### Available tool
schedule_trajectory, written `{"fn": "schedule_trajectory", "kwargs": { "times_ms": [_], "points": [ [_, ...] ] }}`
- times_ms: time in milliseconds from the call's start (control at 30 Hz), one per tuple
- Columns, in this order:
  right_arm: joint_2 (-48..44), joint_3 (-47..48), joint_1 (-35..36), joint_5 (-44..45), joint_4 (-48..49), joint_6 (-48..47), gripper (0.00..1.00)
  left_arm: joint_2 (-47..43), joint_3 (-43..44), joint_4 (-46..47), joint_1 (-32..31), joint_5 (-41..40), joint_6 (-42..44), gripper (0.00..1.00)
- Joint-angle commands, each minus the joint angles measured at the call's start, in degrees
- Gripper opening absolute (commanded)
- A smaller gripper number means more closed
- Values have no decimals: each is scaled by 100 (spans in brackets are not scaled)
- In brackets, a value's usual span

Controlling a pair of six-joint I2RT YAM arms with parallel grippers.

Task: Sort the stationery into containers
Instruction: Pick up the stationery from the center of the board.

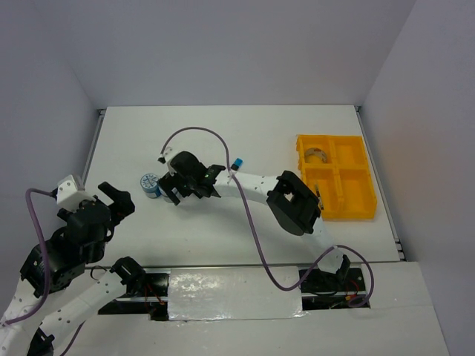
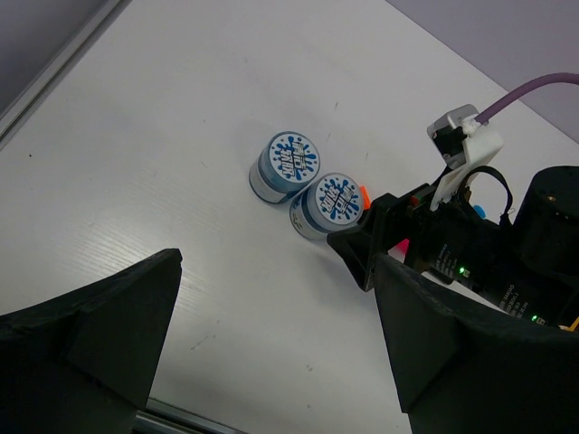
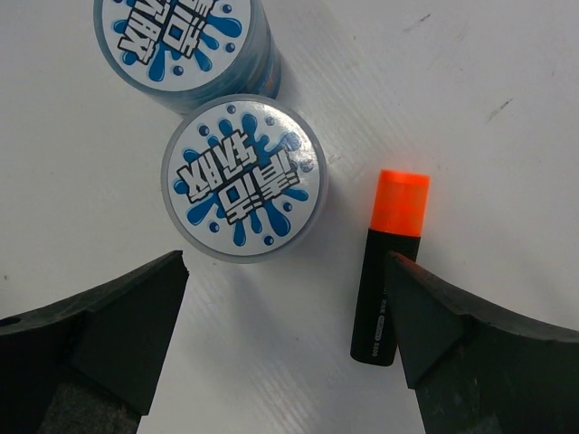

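Two blue-and-white printed tubs of cleaning gel, one [image 3: 244, 185] touching the other [image 3: 181, 36], stand on end towards the left side of the white table [image 1: 223, 133], with a short black marker with an orange cap [image 3: 389, 271] lying just beside the nearer tub. The right gripper [image 3: 288, 271] hangs directly over this cluster with its jaws spread wide and nothing in them; the nearer tub and the marker both lie within the span of its black fingers. The left gripper [image 1: 120, 200] waits near the table's left edge, just beside the tubs, its jaws likewise fully apart and empty. A small blue-capped item [image 1: 237, 163], too small to identify with certainty, lies near mid-table beside the right arm. Well apart from all this, by the right edge, sits the bright yellow plastic tray with four square compartments [image 1: 356, 204], with a silvery tape ring [image 1: 318, 154] in its far-left compartment; nothing can be made out in the other three, one of them partly hidden by the arm. The sorting appears barely begun: one piece is binned, while both tubs, the orange marker and the blue-capped item are all left on the table.
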Motion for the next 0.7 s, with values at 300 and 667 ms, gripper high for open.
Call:
{"fn": "schedule_trajectory", "kwargs": {
  "times_ms": [300,667],
  "points": [
    [181,630,38,-470,-5,-45,97,47,-39,281,-23,52,254,99],
    [1086,1702,30,-664,-435,-317,92,-32,-65,351,-76,95,333,99]
  ]
}}
